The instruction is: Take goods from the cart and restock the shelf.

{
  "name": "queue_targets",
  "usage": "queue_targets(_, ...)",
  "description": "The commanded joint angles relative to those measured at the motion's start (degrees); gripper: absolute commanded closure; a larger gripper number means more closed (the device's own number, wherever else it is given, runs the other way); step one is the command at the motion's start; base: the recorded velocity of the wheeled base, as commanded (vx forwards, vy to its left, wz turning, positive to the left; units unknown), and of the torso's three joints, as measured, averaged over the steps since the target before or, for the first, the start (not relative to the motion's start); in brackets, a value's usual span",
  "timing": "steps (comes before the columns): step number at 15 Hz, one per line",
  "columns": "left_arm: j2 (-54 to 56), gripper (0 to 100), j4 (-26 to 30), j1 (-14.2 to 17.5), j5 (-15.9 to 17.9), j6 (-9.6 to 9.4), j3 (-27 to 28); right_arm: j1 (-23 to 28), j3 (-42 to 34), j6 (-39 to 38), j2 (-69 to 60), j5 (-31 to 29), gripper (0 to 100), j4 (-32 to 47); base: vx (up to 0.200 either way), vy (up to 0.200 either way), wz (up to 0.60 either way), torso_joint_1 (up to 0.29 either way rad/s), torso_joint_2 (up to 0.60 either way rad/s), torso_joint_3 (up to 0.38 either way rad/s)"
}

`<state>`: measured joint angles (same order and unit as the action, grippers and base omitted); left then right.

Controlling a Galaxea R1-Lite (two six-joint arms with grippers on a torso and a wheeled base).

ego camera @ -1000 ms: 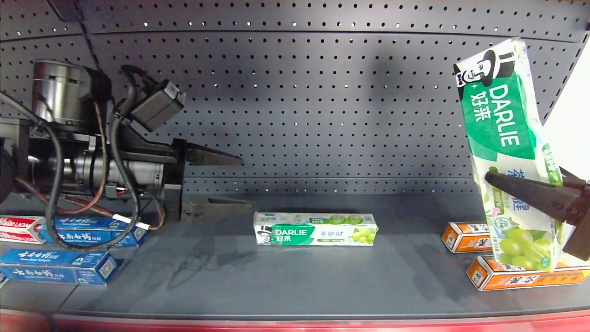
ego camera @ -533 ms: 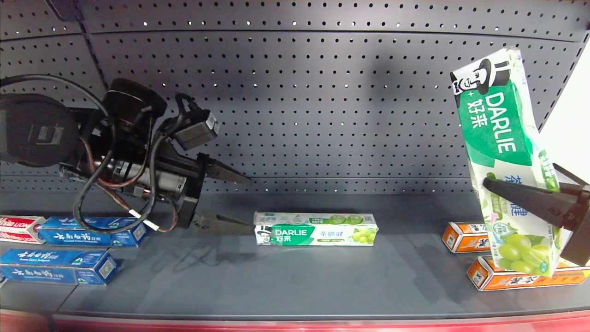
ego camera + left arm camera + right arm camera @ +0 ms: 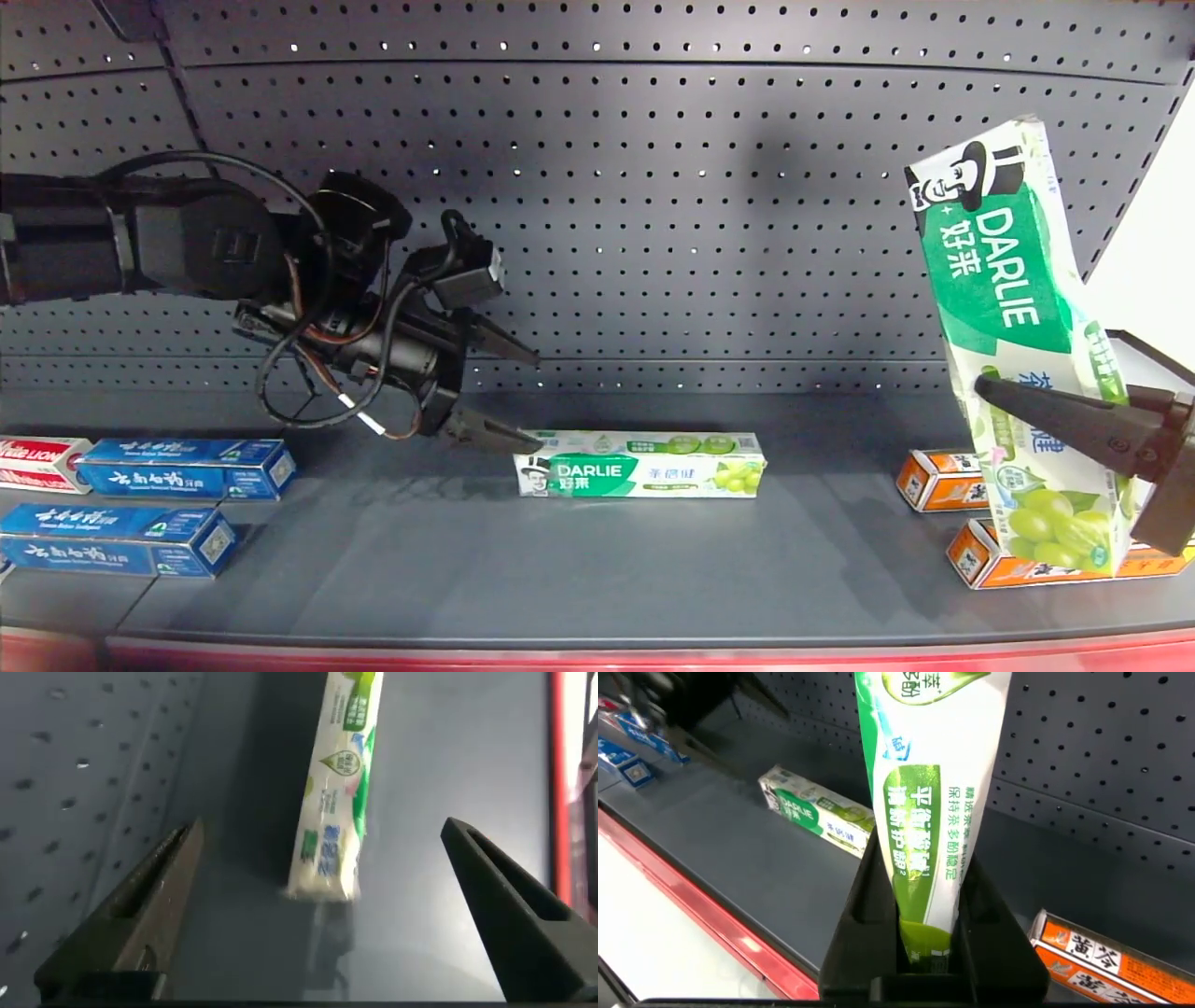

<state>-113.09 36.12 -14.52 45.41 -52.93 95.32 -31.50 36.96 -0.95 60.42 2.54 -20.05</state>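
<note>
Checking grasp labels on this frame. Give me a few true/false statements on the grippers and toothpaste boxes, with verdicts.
1. The right gripper is shut on a green box held up on end. True.
2. The left gripper holds a box. False: it is open and empty, at the end of the lying box.
3. The lying box is stacked on another box. False: it lies alone on the bare shelf, and the orange boxes sit apart at the right end.
4. Blue boxes lie at the shelf's left end. True.
</note>
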Motion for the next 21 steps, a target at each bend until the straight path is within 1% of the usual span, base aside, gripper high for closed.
queue_targets(1,-2.22,0,0.00,-1.92,-2.08,0.55,0.48,0.56,-0.40,-0.02,-0.74,0.01,100,0.01,0.000,0.000,0.00,0.000,0.00,0.000)
queue_targets(2,-2.48,0,-0.44,-2.36,-2.87,0.55,0.66,0.83,-0.84,-0.02,-1.00,0.01,100,0.01,0.000,0.000,0.00,0.000,0.00,0.000)
queue_targets(4,-3.71,0,-2.11,-2.36,-2.87,0.99,0.83,0.83,-1.28,-0.02,-1.18,0.01,100,0.01,0.000,0.000,0.00,0.000,0.00,0.000)
queue_targets(6,-4.33,0,-2.28,-2.09,-2.61,0.99,0.57,0.83,-1.19,-0.02,-1.09,0.10,100,0.01,0.000,0.000,0.00,0.000,0.00,0.000)
queue_targets(9,-4.59,0,-2.28,-2.09,-3.13,0.99,0.31,0.83,-1.28,-0.02,-1.09,0.36,100,0.01,0.000,0.000,0.00,0.000,0.00,0.000)
queue_targets(10,-5.03,0,-2.19,-2.00,-4.72,0.99,-0.13,0.91,-1.28,-0.02,-1.18,0.45,100,0.01,0.000,0.000,0.00,0.000,0.00,0.000)
queue_targets(11,-5.30,0,-2.19,-2.00,-5.51,0.90,-0.40,1.27,-1.54,-0.02,-1.18,0.45,100,0.01,0.000,0.000,0.00,0.000,0.00,0.000)
queue_targets(16,-6.70,0,-2.19,-2.18,-5.51,0.99,-1.10,1.53,-2.68,0.16,-1.18,0.72,100,-0.16,0.000,0.000,0.00,0.000,0.00,0.000)
queue_targets(19,-7.49,0,-2.19,-2.97,-6.12,1.08,-0.84,1.53,-2.95,0.16,-1.18,0.80,100,-0.16,0.000,0.000,0.00,0.000,0.00,0.000)
queue_targets(21,-8.20,0,-2.28,-3.67,-6.21,1.52,-0.57,1.53,-3.12,0.16,-1.18,0.80,100,-0.16,0.000,0.000,0.00,0.000,0.00,0.000)
